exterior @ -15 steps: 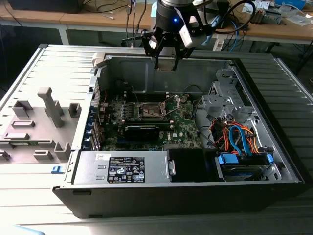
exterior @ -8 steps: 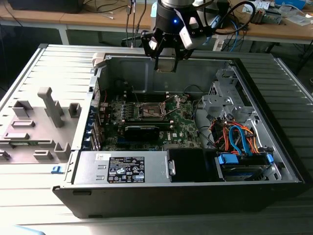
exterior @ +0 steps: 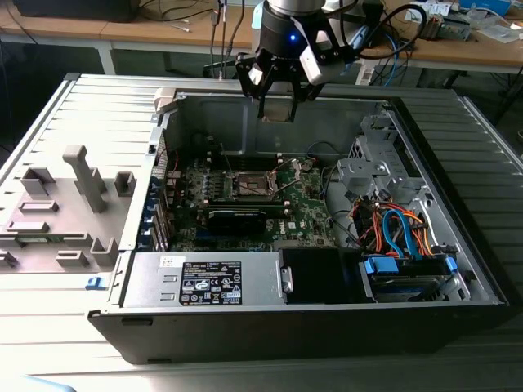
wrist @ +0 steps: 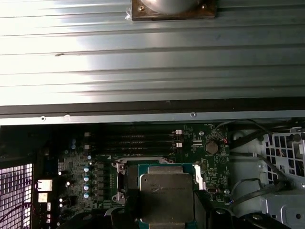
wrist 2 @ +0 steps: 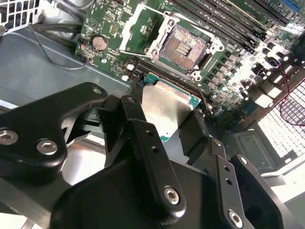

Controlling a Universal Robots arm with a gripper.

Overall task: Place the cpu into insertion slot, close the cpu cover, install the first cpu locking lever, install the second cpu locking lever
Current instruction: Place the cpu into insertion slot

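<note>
I have the tool [exterior: 278, 106] clamped on the cpu [wrist 2: 166, 107] by its edges. It sits upper middle in the exterior view, well apart from the insertion slot [exterior: 255, 184] at mid-frame, pins exposed.

gripper [exterior: 278, 104]: matte black, two-finger linkage type
fingers [wrist 2: 151, 149]: flat black bars with small holes down each face
links [wrist 2: 47, 129]: broad black plates outboard of the fingers, rounded ends
screws [wrist 2: 171, 194]: silver socket heads at the pivots
wrist [exterior: 288, 8]: grey-silver, above the gripper
blue light [exterior: 292, 37]: on the black body above the fingers
side block [exterior: 311, 67]: white-grey, beside the gripper base
cables [exterior: 364, 37]: black, looping off beside the wrist
</note>
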